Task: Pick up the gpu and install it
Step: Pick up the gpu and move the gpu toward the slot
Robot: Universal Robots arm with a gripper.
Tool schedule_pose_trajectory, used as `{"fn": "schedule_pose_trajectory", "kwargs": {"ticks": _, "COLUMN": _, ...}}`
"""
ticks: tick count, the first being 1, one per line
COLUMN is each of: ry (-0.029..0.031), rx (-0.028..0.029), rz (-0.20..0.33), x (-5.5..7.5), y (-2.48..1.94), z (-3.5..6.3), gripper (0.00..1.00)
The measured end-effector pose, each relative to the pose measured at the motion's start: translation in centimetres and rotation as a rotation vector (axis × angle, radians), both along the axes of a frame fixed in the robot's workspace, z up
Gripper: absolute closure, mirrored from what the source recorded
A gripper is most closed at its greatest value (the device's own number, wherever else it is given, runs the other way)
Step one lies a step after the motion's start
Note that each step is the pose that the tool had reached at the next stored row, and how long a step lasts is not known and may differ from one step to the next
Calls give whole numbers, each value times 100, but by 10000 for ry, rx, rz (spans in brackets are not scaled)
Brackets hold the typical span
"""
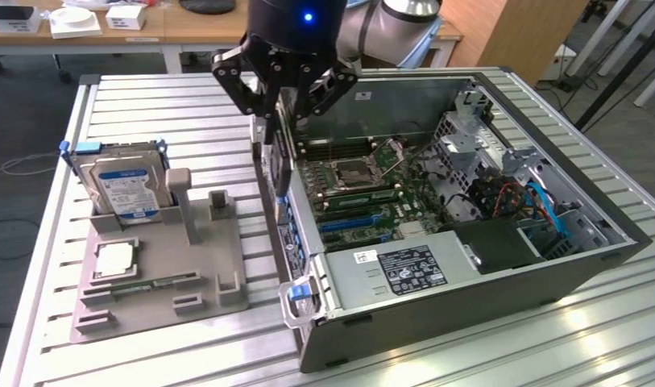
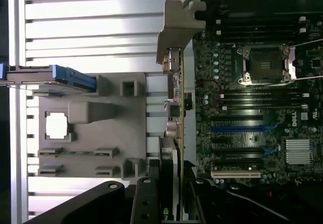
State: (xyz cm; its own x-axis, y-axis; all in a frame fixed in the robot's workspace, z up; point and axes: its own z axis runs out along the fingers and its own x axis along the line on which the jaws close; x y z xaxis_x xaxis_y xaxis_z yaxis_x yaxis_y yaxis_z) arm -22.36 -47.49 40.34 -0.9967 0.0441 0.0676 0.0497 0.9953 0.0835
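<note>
Closest in, the black metal pincer (image 2: pixel 169 196) is pinching the gpu (image 2: pixel 176 98), a thin dark circuit card with a silver metal bracket at its far end. From where I stand the card (image 1: pixel 273 173) hangs on edge below the pincer (image 1: pixel 279 101), right over the wall of the open grey computer case (image 1: pixel 585 266) on the exterior view's left. It is not yet down among the slots.

My worry is that wall. The card sits almost in line with the rim, so its lower edge or its bracket could catch there and twist in the grip. Any tilt could also bring it down beside the blue slot (image 2: pixel 237 129) of the green motherboard (image 1: pixel 359 193).

Room is tight on the outer side, where the grey plastic holder tray (image 1: pixel 166 266) with its silver hard drive (image 1: pixel 123 189) stands near the case on the slatted aluminium table (image 1: pixel 144 97). Above the board, the case lies open.
</note>
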Motion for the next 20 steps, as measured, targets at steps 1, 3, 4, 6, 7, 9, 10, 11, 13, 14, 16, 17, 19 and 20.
{"fn": "schedule_pose_trajectory", "kwargs": {"ticks": 1, "ry": 2, "rx": 0, "rz": 1, "x": 22, "y": 0, "z": 8, "gripper": 73}}
{"fn": "schedule_pose_trajectory", "kwargs": {"ticks": 3, "ry": 6, "rx": -1, "rz": 0, "x": 62, "y": 0, "z": 24, "gripper": 73}}
{"fn": "schedule_pose_trajectory", "kwargs": {"ticks": 4, "ry": 9, "rx": 1, "rz": -1, "x": 84, "y": 1, "z": 29, "gripper": 73}}
{"fn": "schedule_pose_trajectory", "kwargs": {"ticks": 6, "ry": 14, "rx": 0, "rz": -1, "x": 131, "y": 0, "z": 37, "gripper": 73}}
{"fn": "schedule_pose_trajectory", "kwargs": {"ticks": 7, "ry": 19, "rx": 0, "rz": -1, "x": 158, "y": 0, "z": 40, "gripper": 73}}
{"fn": "schedule_pose_trajectory", "kwargs": {"ticks": 9, "ry": 29, "rx": 0, "rz": 0, "x": 220, "y": 0, "z": 47, "gripper": 73}}
{"fn": "schedule_pose_trajectory", "kwargs": {"ticks": 10, "ry": 36, "rx": -1, "rz": 0, "x": 255, "y": 0, "z": 52, "gripper": 73}}
{"fn": "schedule_pose_trajectory", "kwargs": {"ticks": 11, "ry": 38, "rx": 0, "rz": -1, "x": 291, "y": 0, "z": 56, "gripper": 73}}
{"fn": "schedule_pose_trajectory", "kwargs": {"ticks": 13, "ry": 40, "rx": 0, "rz": -1, "x": 372, "y": 0, "z": 62, "gripper": 73}}
{"fn": "schedule_pose_trajectory", "kwargs": {"ticks": 14, "ry": 41, "rx": 0, "rz": 1, "x": 413, "y": 0, "z": 65, "gripper": 73}}
{"fn": "schedule_pose_trajectory", "kwargs": {"ticks": 16, "ry": 40, "rx": 0, "rz": -2, "x": 503, "y": 0, "z": 68, "gripper": 73}}
{"fn": "schedule_pose_trajectory", "kwargs": {"ticks": 17, "ry": 40, "rx": 0, "rz": -2, "x": 545, "y": 1, "z": 69, "gripper": 73}}
{"fn": "schedule_pose_trajectory", "kwargs": {"ticks": 19, "ry": 40, "rx": 0, "rz": 1, "x": 630, "y": 0, "z": 70, "gripper": 73}}
{"fn": "schedule_pose_trajectory", "kwargs": {"ticks": 20, "ry": 40, "rx": 0, "rz": -1, "x": 672, "y": 0, "z": 69, "gripper": 73}}
